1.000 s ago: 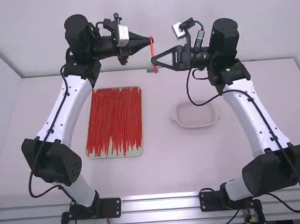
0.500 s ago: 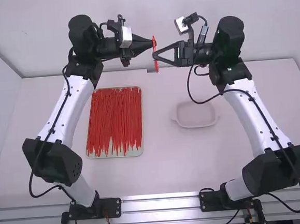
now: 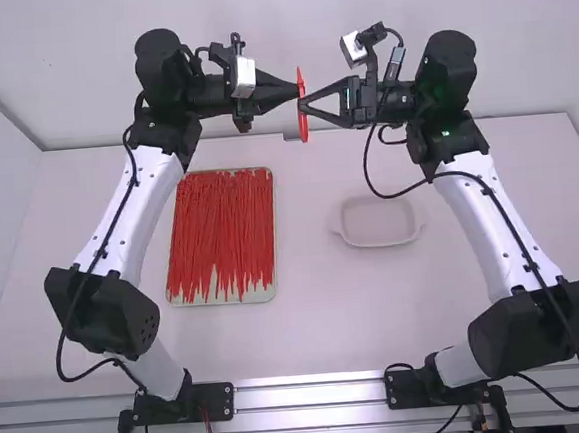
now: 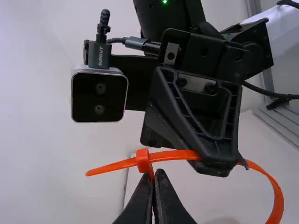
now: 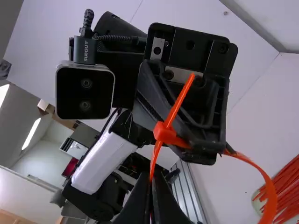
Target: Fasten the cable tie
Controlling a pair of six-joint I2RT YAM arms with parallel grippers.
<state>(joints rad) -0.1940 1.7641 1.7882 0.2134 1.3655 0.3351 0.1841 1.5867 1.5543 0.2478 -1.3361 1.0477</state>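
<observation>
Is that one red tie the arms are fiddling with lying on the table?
No, the cable tie hangs in the air, pinched between the left end effector and the right end effector.

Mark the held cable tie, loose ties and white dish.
held cable tie (image 4: pixel 142 161), left wrist view, its locking head.
loose ties (image 3: pixel 221 232), high view, middle of the pile.
white dish (image 3: pixel 377 222), high view, its bare floor.

Smooth, faintly glossy orange-red plastic cable tie (image 4: pixel 177 155), matt black moulded plastic left end effector (image 4: pixel 153 173) and right end effector (image 5: pixel 150 179), smooth matt white bench (image 3: pixel 447 299), pale satin plastic dish (image 3: pixel 378 222)
</observation>
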